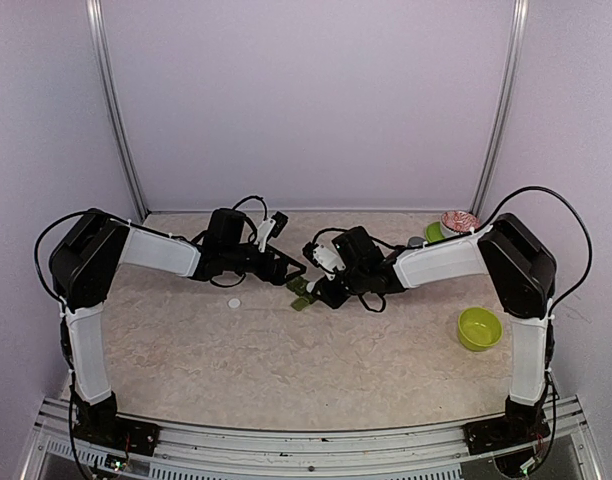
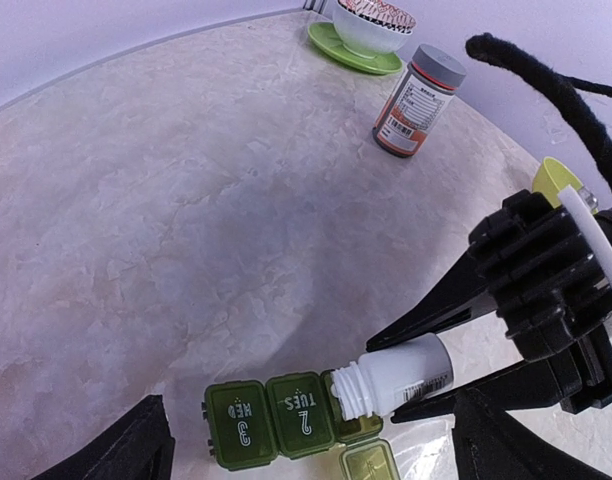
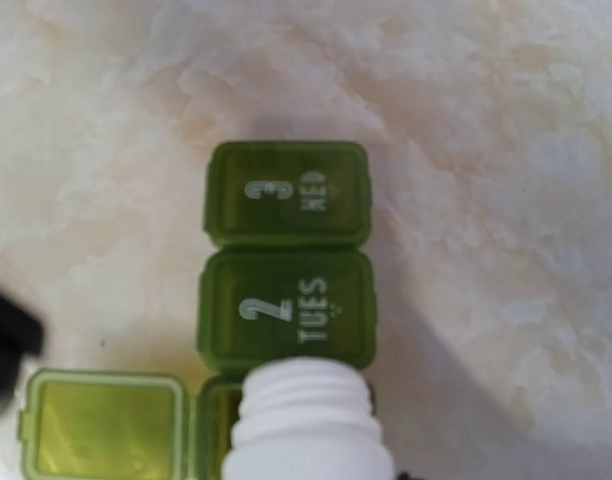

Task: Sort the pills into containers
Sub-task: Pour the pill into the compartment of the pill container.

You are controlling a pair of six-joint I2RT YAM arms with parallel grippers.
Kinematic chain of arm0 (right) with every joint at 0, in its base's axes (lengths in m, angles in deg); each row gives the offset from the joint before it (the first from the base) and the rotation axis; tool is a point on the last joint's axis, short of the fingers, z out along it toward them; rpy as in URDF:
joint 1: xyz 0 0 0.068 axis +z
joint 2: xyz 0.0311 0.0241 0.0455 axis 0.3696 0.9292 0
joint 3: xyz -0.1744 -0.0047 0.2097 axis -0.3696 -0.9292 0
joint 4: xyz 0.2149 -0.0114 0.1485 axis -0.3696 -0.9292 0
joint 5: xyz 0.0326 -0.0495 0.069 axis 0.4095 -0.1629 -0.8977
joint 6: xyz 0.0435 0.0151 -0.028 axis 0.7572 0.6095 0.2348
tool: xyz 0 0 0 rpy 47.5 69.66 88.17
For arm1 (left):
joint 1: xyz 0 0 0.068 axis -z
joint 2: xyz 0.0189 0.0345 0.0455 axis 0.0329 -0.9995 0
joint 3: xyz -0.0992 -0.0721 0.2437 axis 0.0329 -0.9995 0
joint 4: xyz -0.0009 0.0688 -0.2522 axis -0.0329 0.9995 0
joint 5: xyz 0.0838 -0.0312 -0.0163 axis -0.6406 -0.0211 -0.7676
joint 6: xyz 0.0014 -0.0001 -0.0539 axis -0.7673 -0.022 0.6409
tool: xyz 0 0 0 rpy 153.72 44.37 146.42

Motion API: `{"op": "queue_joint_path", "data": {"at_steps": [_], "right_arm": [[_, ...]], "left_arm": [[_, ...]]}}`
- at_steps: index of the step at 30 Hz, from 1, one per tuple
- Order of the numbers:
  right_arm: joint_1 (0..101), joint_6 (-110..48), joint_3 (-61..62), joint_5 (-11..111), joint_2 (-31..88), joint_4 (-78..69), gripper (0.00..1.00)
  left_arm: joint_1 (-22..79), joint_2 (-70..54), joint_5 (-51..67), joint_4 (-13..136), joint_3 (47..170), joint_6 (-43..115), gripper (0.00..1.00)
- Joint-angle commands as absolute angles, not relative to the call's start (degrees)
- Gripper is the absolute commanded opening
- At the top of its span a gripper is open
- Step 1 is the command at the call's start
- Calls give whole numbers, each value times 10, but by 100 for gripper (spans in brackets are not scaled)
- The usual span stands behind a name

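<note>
The right gripper (image 1: 321, 292), clamped on a white plastic bottle (image 2: 401, 375) tilted over the open end compartment of the green plastic pill organiser (image 2: 271, 420), blocked that end. The left gripper (image 1: 289, 268) had its spread fingers (image 2: 126, 445) raised near the organiser. The organiser's two shut lids (image 3: 286, 195) lay uncovered from above. A brown grey-capped bottle (image 2: 416, 102) and a patterned bowl (image 2: 371, 25) on a green saucer (image 2: 336, 45) stood well apart from the organiser, across bare marbled tabletop (image 2: 186, 200).

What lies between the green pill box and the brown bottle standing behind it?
Only bare table lies between the pill box and the brown bottle, as seen in the left wrist view.
</note>
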State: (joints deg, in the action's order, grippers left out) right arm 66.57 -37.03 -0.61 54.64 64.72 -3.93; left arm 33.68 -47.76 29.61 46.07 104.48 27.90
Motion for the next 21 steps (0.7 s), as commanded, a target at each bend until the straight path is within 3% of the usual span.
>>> {"op": "queue_joint_path", "data": {"at_steps": [1, 21], "right_arm": [[670, -376, 2, 546, 642, -52, 23], [670, -374, -27, 545, 611, -37, 24]], "left_arm": [[331, -479, 307, 458, 1051, 279, 94], [331, -479, 306, 457, 1051, 281, 93]]}}
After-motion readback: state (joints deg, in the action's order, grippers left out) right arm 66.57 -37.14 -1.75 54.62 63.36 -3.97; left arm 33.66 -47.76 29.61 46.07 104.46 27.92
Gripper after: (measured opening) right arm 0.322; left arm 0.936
